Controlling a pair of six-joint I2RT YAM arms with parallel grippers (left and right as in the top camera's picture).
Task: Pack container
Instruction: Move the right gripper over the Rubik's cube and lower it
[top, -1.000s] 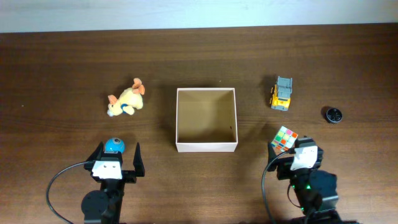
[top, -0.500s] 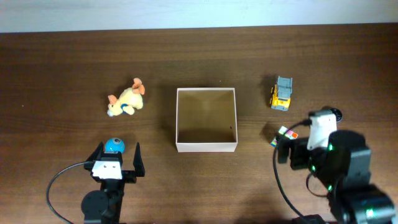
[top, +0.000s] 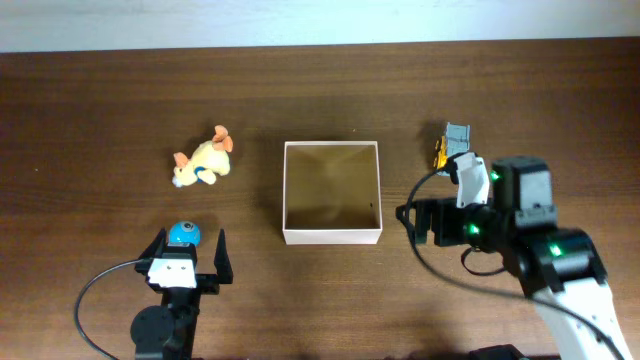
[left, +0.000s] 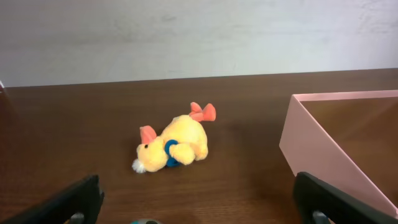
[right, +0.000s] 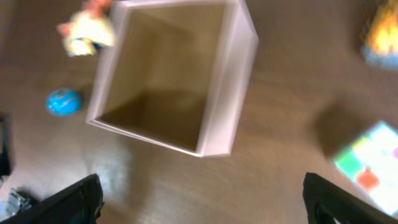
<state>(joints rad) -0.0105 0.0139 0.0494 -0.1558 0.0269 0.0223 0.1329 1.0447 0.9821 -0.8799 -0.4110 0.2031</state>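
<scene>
At the middle of the table (top: 100, 90), the box (top: 332, 237): square, shallow, open-topped, white walls, tan inside, nothing in it. Well off to its left, a yellow duck (top: 203, 162) of plush, lying on its side, orange feet and beak, a blue patch at the neck. Near the front edge on the left, the left gripper (top: 188, 250), well above the table, fingers (left: 69, 202) spread wide, pinching nothing. On the table, below and beyond its open fingers, a blue ball (top: 183, 233). From the left wrist, the duck straight ahead and one wall of the box at the right. Just right of the box, raised above the table and pointed toward it, the right gripper (top: 418, 222), fingers (right: 74, 202) likewise far apart, gripping nothing. From the right wrist, all blurred: the box seen from above at a slant, duck and ball beyond it, a many-coloured cube (right: 370, 163) on the table at lower right. Behind the right arm, a yellow and grey truck (top: 455, 135), partly hidden by that arm.
</scene>
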